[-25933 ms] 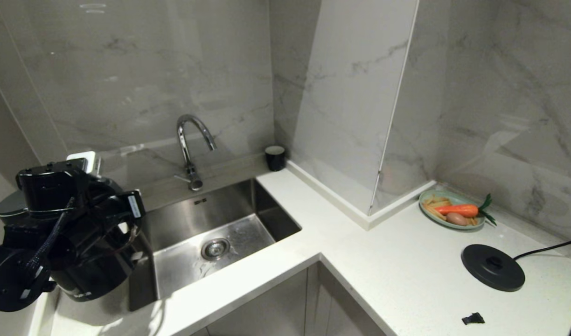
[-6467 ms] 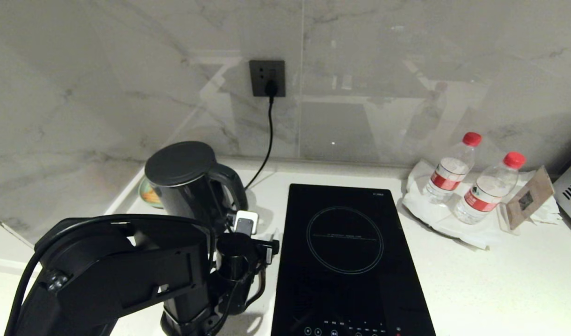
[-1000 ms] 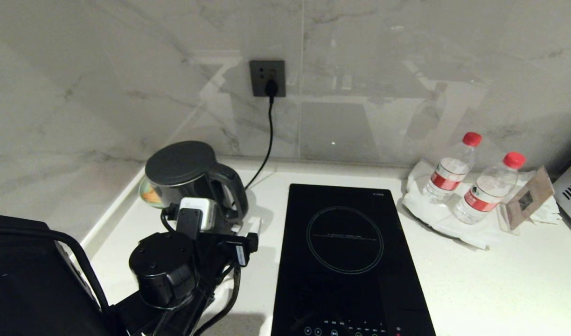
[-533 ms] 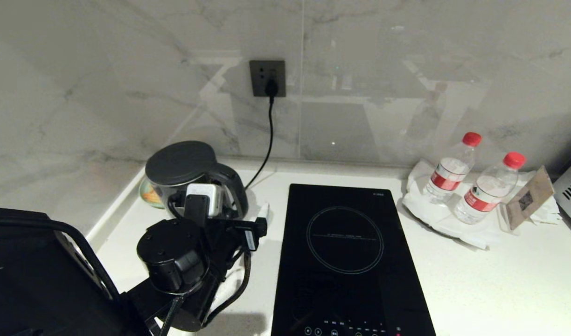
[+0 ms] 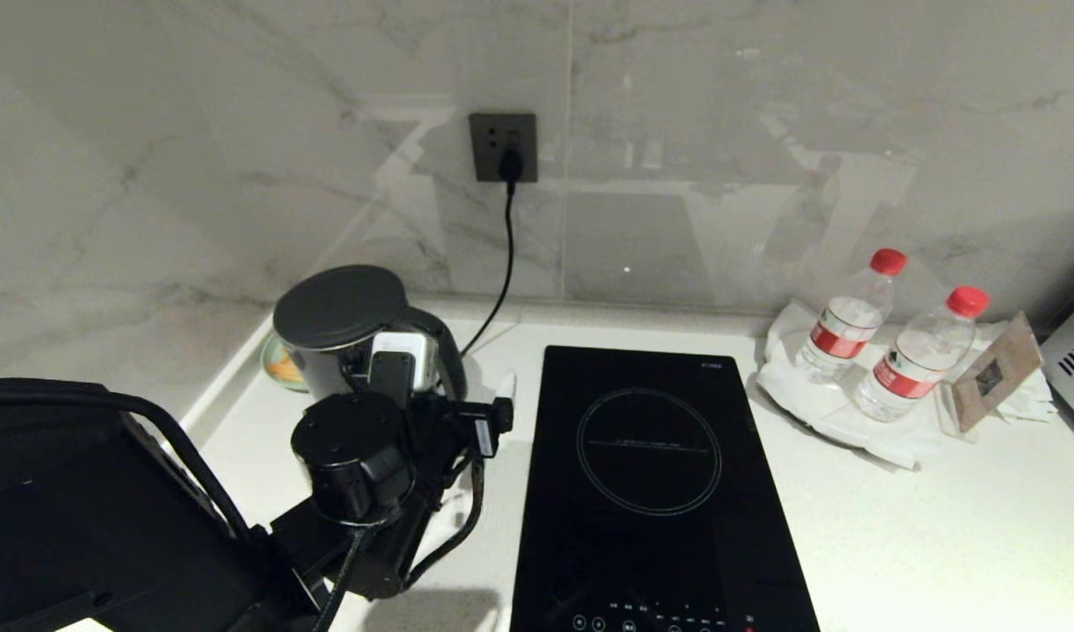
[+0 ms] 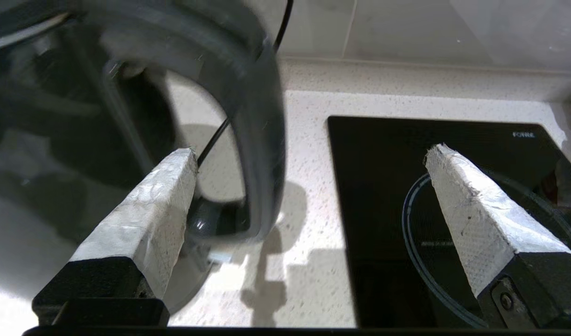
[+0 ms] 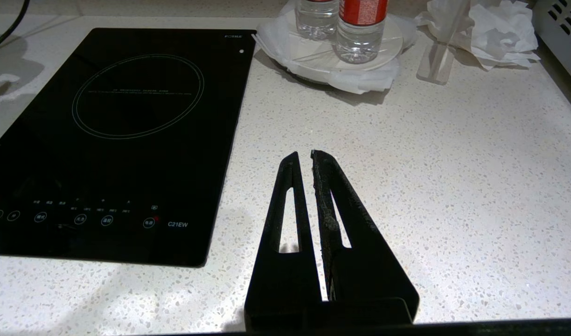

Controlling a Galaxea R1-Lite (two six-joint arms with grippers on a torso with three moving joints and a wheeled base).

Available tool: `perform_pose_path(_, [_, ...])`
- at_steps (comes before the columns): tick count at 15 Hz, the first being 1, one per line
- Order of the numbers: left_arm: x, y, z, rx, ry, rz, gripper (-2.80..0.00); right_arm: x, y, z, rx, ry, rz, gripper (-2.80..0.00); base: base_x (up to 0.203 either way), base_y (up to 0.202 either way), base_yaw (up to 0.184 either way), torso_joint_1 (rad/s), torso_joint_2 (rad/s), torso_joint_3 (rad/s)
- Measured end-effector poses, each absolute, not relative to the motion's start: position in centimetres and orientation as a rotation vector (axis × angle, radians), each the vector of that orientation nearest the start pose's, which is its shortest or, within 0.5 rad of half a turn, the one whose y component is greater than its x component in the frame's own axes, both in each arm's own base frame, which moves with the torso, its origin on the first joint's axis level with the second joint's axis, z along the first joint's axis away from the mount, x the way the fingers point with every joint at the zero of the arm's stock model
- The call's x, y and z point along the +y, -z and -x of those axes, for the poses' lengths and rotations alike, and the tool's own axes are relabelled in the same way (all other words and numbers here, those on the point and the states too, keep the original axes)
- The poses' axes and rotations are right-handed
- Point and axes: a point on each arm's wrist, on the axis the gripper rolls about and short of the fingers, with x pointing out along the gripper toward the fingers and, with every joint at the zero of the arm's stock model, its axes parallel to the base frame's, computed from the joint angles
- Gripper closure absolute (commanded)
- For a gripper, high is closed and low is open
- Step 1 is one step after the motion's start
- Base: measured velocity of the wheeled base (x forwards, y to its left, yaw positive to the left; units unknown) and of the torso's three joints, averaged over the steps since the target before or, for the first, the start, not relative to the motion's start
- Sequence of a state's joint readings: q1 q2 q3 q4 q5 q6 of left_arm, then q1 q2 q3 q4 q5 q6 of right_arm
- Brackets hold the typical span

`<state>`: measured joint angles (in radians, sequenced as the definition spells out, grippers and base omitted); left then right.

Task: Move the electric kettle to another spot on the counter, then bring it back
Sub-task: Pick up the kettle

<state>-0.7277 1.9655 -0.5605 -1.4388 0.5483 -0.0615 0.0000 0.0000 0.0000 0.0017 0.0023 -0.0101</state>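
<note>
The electric kettle [image 5: 337, 309], silver-grey metal with a flat grey lid, stands upright at the back left of the white counter [image 5: 897, 527]. Its loop handle [image 5: 450, 358] faces the hob. My left gripper [image 5: 477, 395] is open at the handle. In the left wrist view the handle [image 6: 260, 140] stands between the spread white-padded fingers [image 6: 150, 219], nearer one of them and not touched by either. The left gripper [image 6: 311, 149] holds nothing. My right gripper [image 7: 304, 153] is shut and empty above the bare counter [image 7: 453, 163] beside the hob; it is outside the head view.
A black induction hob [image 5: 651, 491] lies right of the kettle. A cord [image 5: 504, 254] runs from the wall socket [image 5: 502, 145] down behind the kettle. Two water bottles [image 5: 853, 325] stand on white paper at the back right, beside a card stand [image 5: 993, 373]. A plate [image 5: 278, 369] sits behind the kettle.
My left arm has moved away from me and to the right, bringing the open gripper up around the kettle's handle. The kettle has not moved.
</note>
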Motion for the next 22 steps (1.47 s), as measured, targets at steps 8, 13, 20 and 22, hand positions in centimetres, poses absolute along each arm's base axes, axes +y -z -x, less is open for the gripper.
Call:
perform_pose_path(8, [-20.6, -11.9, -28.0, -0.022, 0.13, 0.078, -2.8, 0.0, -7.5, 2.3, 0.002, -0.003, 0.01, 0.0, 0.0, 0.0, 0.0, 0.0, 0.0, 0.0])
perform_pose_path(13, [-20.4, -12.1, -29.4, -0.027, 0.095, 0.082, -2.8, 0.0, -7.5, 2.3, 0.002, -0.003, 0.01, 0.0, 0.0, 0.0, 0.0, 0.0, 0.0, 0.0])
perform_pose_path(20, [-19.5, -12.0, -30.3, -0.018, 0.065, 0.075, -2.8, 0.0, -7.5, 2.3, 0.002, -0.003, 0.011, 0.0, 0.0, 0.0, 0.0, 0.0, 0.0, 0.0])
perform_pose_path(22, [-19.4, -11.6, -29.9, -0.003, 0.067, 0.069, -2.8, 0.0, -7.5, 2.3, 0.002, -0.003, 0.01, 0.0, 0.0, 0.0, 0.0, 0.0, 0.0, 0.0])
